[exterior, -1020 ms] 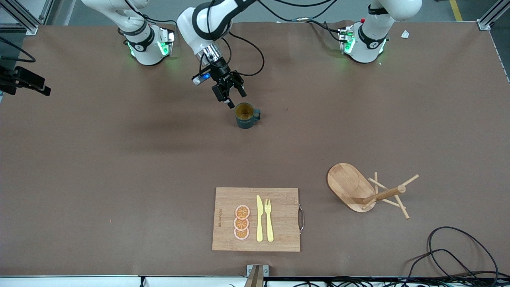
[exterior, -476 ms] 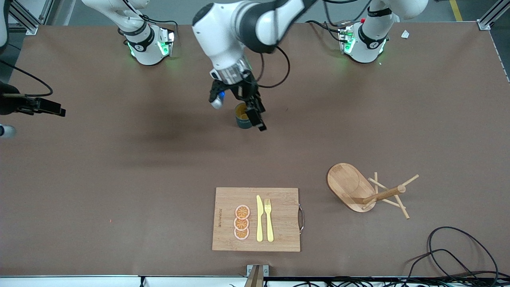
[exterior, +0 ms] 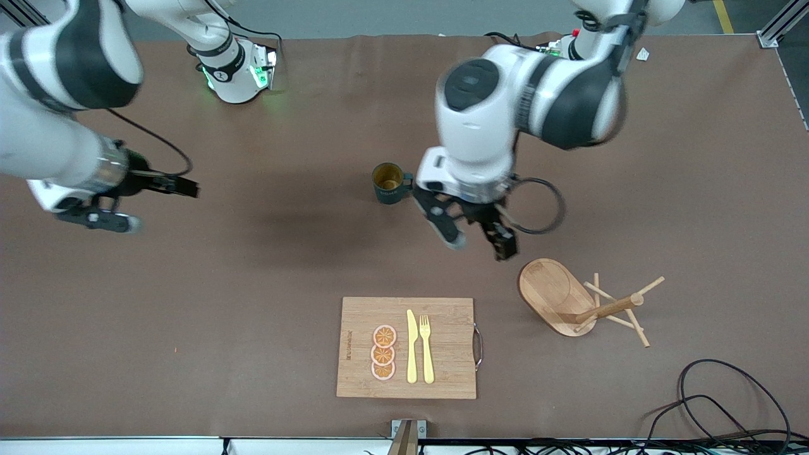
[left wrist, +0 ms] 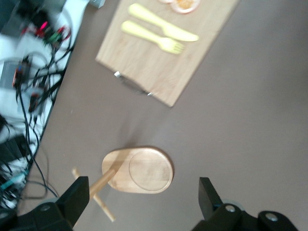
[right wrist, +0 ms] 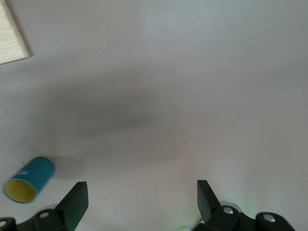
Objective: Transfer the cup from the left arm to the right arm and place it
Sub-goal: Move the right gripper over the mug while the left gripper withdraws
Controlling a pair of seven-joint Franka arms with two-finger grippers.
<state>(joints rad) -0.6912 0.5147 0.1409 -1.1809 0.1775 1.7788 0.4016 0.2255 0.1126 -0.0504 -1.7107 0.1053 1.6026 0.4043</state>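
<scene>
A wooden board (exterior: 442,341) bears orange slices (exterior: 383,352), knife (exterior: 411,346), fork (exterior: 426,349); a toppled wooden rack (exterior: 578,304) lies beside it

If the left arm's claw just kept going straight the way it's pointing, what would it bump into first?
Probably bare table. The left gripper points down with its fingers open, over brown surface between the cup and the tipped wooden mug rack. Its wrist view shows the rack's oval base just off its line, though depth is unclear.
</scene>
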